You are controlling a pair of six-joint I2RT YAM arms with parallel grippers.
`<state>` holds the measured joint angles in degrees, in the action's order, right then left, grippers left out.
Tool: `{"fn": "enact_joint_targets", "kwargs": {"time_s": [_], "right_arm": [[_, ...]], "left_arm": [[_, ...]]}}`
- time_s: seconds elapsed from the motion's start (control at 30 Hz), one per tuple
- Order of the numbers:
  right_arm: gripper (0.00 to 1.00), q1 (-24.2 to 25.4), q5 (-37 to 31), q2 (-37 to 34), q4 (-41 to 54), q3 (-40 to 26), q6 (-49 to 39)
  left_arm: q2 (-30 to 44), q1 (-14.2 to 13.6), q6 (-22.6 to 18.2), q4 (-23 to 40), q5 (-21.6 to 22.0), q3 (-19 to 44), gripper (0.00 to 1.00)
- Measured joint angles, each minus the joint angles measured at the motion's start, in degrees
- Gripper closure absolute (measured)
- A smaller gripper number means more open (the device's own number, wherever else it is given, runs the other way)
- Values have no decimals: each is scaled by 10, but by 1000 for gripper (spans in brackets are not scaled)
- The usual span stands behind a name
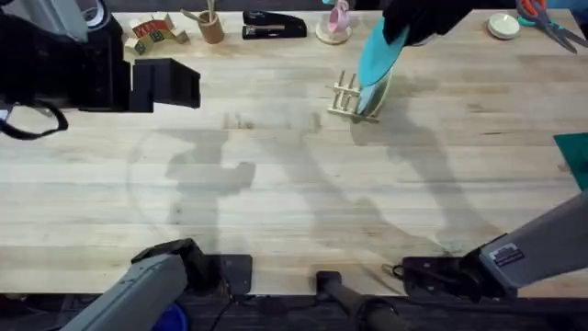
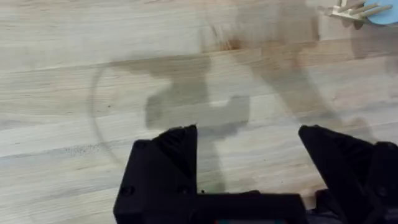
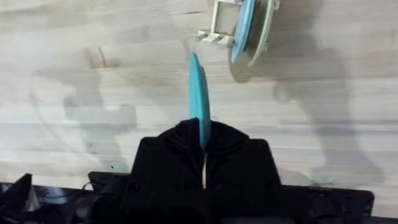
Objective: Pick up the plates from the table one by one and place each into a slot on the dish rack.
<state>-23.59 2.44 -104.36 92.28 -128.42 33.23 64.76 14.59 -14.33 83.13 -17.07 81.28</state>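
Your right gripper, jaws clamped on the turquoise plate, holds it above the dish rack near the surface's far edge; two plates stand slotted. Your left gripper hangs wide open.

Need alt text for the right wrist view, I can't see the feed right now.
The right tool is shut on a turquoise plate, held edge-up above the wooden table. Beyond it, the dish rack already holds a pale blue plate and a cream plate upright.

turquoise plate | on edge above dish rack (two plates slotted)
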Motion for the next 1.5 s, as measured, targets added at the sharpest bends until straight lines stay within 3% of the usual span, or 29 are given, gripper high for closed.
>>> {"fn": "enact_joint_targets", "kwargs": {"time_s": [0.47,1.5], "right_arm": [[971,0,-23,-36,-4,0,75],[971,0,-61,-36,-14,0,77]], "left_arm": [[0,0,0,0,0,0,5],[0,0,0,-4,0,0,6]]}}
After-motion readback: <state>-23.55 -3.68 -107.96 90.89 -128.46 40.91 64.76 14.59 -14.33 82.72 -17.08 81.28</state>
